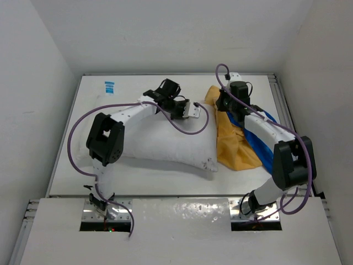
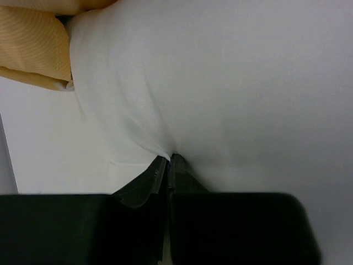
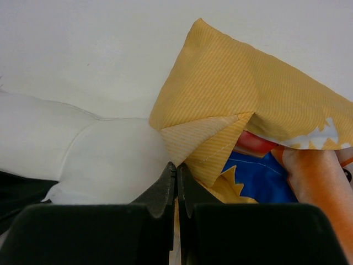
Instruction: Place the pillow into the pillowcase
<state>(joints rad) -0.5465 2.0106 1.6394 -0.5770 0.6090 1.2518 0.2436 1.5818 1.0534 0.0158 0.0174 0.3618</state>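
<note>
The white pillow (image 1: 165, 144) lies across the middle of the table. The pillowcase (image 1: 236, 144), orange-yellow with blue showing on its right, lies crumpled against the pillow's right end. My left gripper (image 1: 192, 110) is at the pillow's far right corner. In the left wrist view the left gripper (image 2: 168, 159) is shut and pinches a fold of the pillow (image 2: 220, 83), with the pillowcase (image 2: 30, 47) at the top left. My right gripper (image 1: 223, 102) is at the pillowcase's far end. In the right wrist view the right gripper (image 3: 177, 167) is shut on the pillowcase's orange hem (image 3: 220, 99), beside the pillow (image 3: 99, 160).
A small blue-and-white label (image 1: 109, 86) sits on the table at the far left. The table (image 1: 132, 88) is boxed in by white walls at the left, back and right. A metal rail (image 1: 281, 105) runs along the right edge.
</note>
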